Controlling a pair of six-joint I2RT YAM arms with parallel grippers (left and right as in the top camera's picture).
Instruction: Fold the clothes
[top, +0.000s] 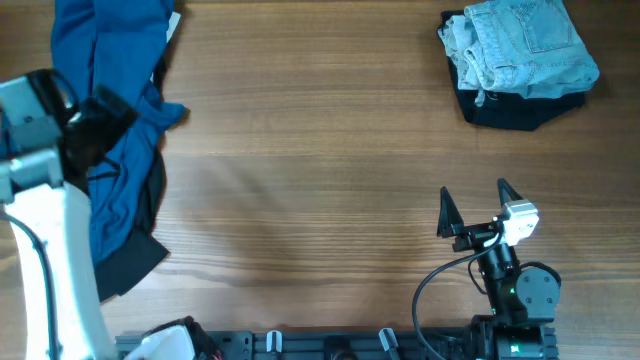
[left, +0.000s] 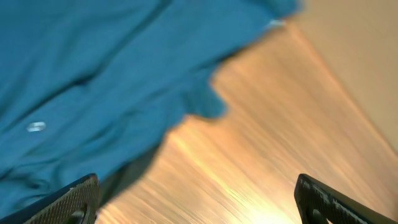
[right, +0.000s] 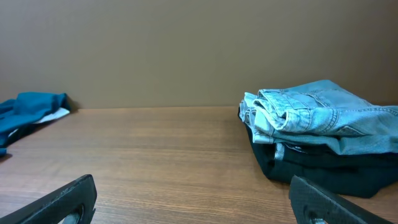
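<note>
Denim shorts (top: 525, 45) folded atop black shorts (top: 515, 108); blue shirt (top: 115, 190) crumpled under left pincer (left: 196, 190), wide; right pincer (top: 472, 205) wide, empty.

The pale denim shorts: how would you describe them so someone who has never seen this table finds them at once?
On the wooden table, look to the far right corner, where a small stack sits. The denim shorts are its top layer, folded over a black garment. Their pale washed blue sets them apart from that black piece and from the deeper blue shirt crumpled at the left.

Wooden table (top: 320, 150) under blue shirt (top: 110, 60) and black shorts (top: 515, 112)
</note>
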